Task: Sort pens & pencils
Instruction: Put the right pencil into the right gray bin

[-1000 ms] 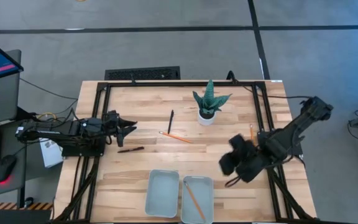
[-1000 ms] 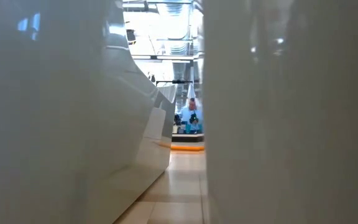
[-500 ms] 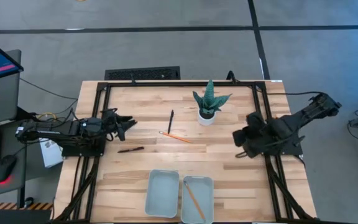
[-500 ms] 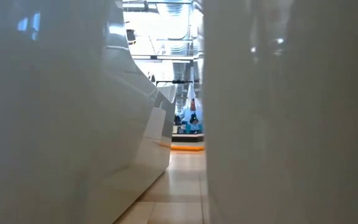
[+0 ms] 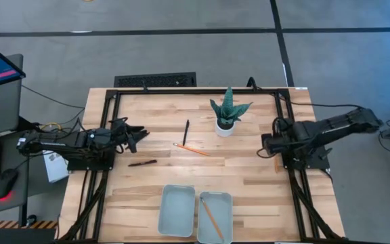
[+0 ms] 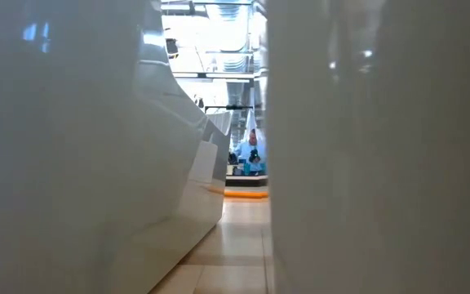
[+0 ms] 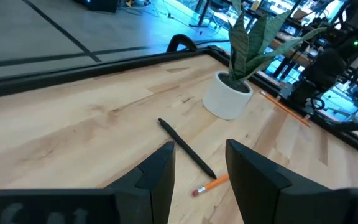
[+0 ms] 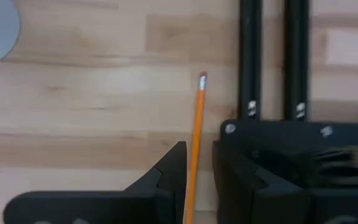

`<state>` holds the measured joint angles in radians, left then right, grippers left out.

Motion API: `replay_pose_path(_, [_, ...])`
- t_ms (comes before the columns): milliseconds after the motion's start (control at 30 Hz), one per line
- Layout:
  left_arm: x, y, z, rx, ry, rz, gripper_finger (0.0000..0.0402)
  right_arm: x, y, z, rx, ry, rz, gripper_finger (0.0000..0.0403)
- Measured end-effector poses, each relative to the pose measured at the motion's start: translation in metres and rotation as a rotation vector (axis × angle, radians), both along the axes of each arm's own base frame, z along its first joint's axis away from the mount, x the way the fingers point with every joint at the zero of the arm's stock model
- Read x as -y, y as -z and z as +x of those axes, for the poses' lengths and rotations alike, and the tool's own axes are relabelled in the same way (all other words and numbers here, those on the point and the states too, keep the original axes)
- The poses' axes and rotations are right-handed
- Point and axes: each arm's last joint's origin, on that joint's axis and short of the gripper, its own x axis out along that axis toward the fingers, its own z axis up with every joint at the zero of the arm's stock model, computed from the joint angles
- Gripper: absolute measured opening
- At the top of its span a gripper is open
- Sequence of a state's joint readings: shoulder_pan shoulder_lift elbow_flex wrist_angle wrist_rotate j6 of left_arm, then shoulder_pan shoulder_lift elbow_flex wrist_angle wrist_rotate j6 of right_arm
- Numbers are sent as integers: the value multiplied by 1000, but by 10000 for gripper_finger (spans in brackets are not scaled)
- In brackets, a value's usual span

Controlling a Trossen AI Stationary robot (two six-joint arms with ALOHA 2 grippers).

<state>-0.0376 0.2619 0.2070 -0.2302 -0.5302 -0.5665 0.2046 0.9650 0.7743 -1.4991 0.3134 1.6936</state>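
Note:
Two black pens lie on the table, one point(image 5: 186, 132) beside the plant and one point(image 5: 142, 163) near the left. One orange pencil point(image 5: 191, 149) lies at mid-table and another point(image 5: 210, 218) lies in the right tray point(image 5: 227, 203). A third pencil point(image 8: 199, 106) lies along the right rail. My right gripper point(image 5: 268, 144) is over it, open, with a finger on each side point(image 8: 199, 146). My left gripper point(image 5: 137, 133) is open and empty at the table's left point(image 7: 201, 177), facing the pen point(image 7: 185, 148).
The left tray point(image 5: 177, 210) stands beside the right tray at the near edge. A potted plant point(image 5: 227, 115) stands at the far middle. Black frame rails point(image 5: 291, 135) run along the table's sides. The low view is filled by the tray walls point(image 6: 72, 163).
My right gripper has gone from beside the right tray toward the table's far right. It now stands over the pencil by the right rail, and the arm has drawn back over its base, its elbow out past the table's right edge.

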Motion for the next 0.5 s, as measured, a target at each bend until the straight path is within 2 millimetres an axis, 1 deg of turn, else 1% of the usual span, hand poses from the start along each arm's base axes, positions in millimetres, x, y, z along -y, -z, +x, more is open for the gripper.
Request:
replay_pose_path(100, [-1, 0, 0, -15, -24, 29, 133, 4, 9, -1, 28, 14, 10, 98])
replay_pose_path(200, [-1, 0, -1, -29, -35, 52, 133, 8, 6, -1, 36, 20, 9, 98])
replay_pose_path(400, [-1, 0, -1, -39, -37, 69, 133, 20, 7, 0, 28, 56, 24, 98])
replay_pose_path(500, [-1, 0, -1, -45, -34, 79, 133, 26, 9, 3, 24, 41, 35, 98])
